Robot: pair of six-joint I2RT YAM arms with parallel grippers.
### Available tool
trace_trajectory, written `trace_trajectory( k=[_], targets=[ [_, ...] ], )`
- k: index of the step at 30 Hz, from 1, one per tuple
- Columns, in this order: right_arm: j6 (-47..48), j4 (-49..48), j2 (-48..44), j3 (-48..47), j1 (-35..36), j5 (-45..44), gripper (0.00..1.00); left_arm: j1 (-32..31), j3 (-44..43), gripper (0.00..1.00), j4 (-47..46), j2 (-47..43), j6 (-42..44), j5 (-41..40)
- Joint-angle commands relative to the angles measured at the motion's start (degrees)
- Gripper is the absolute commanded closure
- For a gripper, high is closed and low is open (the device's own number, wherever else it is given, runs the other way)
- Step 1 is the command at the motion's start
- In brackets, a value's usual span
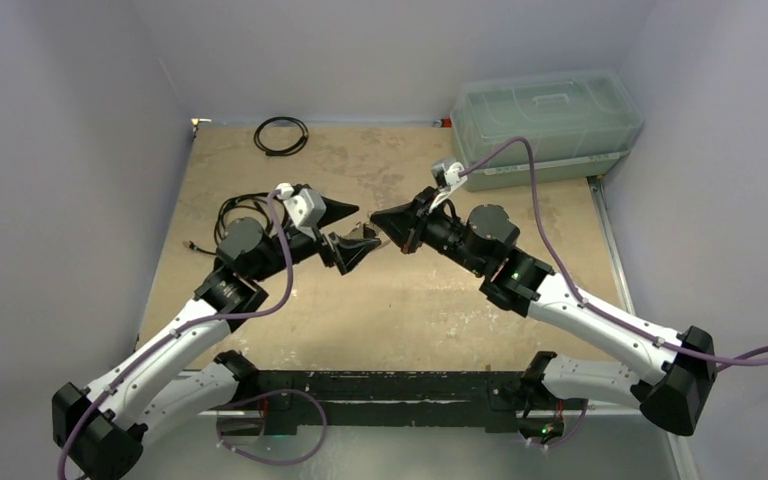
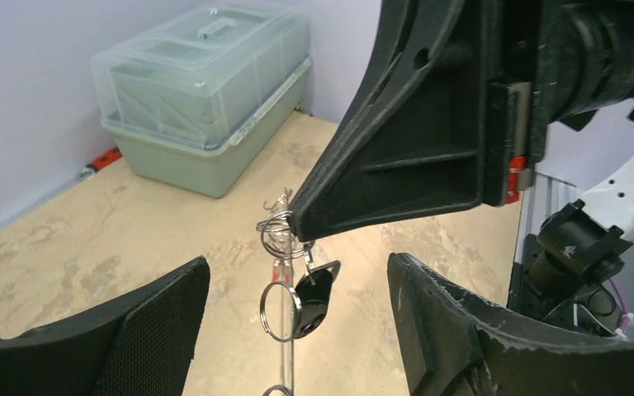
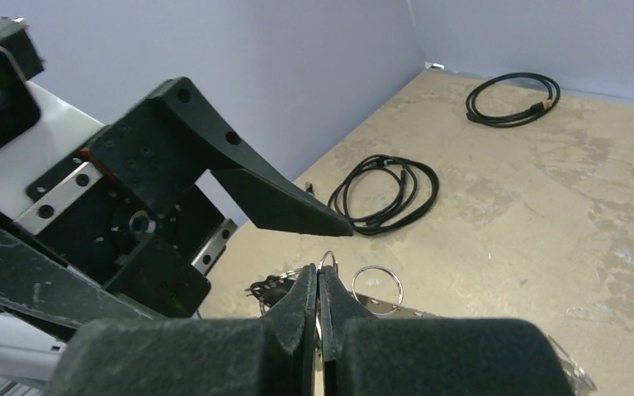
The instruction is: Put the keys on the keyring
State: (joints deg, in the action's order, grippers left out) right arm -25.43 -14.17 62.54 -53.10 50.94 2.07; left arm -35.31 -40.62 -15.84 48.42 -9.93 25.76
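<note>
Storage sits at the far right corner: a translucent pale-green plastic box (image 1: pixel 545 125) with its clear lid shut. I see tray shapes through the wall but cannot tell what they hold. At the centre of the workspace, the flat silver-grey metal keyring (image 2: pixel 286 346) hangs from the right gripper (image 1: pixel 378 218). Its fingers are pressed together on the top of the keyring, where thin wire loops (image 2: pixel 275 235) bunch. On my left wrist feed the keyring shows edge-on, with its long axis straight down and running off the bottom edge. A glossy black-headed key (image 2: pixel 312 301) dangles just beside it on a small split ring (image 2: pixel 274 312), near vertical. The left gripper (image 2: pixel 297 264) stands wide apart on either side of the key, touching nothing.
</note>
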Motion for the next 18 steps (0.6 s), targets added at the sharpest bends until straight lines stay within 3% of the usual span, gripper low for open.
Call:
trace_trajectory(
  k=[1,5,18],
  targets=[
    [0.97,-3.73,-0.14,-1.92,-0.22,-1.39,1.0,-0.19,-0.92,0.21,-2.4,2.81,-0.62,-1.53],
    [1.02,-4.02,-0.4,-1.74,-0.2,-0.78,1.0,-0.15,-1.17,0.27,-2.27,4.49,-0.32,-2.23],
    [0.35,-4.19,-0.55,-1.24,-0.22,1.07,1.0,-0.18,-0.39,0.83,-5.71,5.88,-0.56,-0.09]
  ],
)
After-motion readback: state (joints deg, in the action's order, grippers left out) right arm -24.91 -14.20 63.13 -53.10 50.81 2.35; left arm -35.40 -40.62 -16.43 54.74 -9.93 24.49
